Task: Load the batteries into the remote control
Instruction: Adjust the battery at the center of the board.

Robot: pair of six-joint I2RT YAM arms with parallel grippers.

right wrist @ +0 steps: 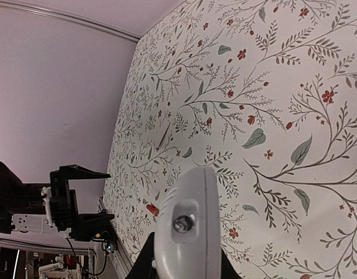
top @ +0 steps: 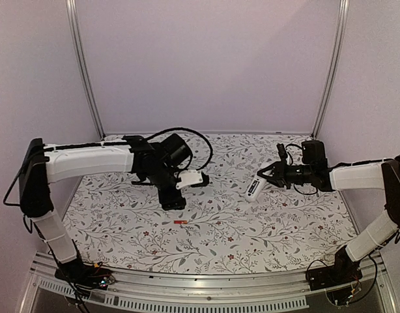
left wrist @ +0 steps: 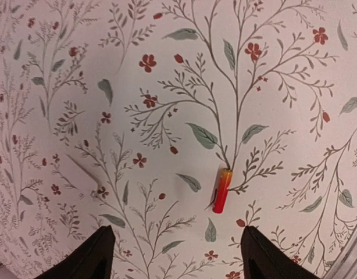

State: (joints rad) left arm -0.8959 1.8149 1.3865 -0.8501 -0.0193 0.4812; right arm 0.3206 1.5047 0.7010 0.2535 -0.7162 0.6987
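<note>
The red battery (top: 180, 222) lies on the flowered table cover, near the middle front. In the left wrist view it (left wrist: 221, 190) lies just ahead of my left gripper (left wrist: 178, 258), nearer the right finger; the jaws are wide open and empty above the cover. From above, the left gripper (top: 172, 199) hangs just behind the battery. My right gripper (top: 270, 176) is shut on the white remote control (top: 254, 188) and holds it tilted above the table. The right wrist view shows the remote's end (right wrist: 187, 224) between the fingers (right wrist: 145, 258). The black battery is out of view.
The table cover (top: 252, 235) is white with red flowers and grey-green leaves. Purple walls and two metal posts (top: 83, 65) close in the back and sides. A metal rail (top: 200, 287) runs along the near edge. The left arm (right wrist: 62, 203) shows at the left of the right wrist view.
</note>
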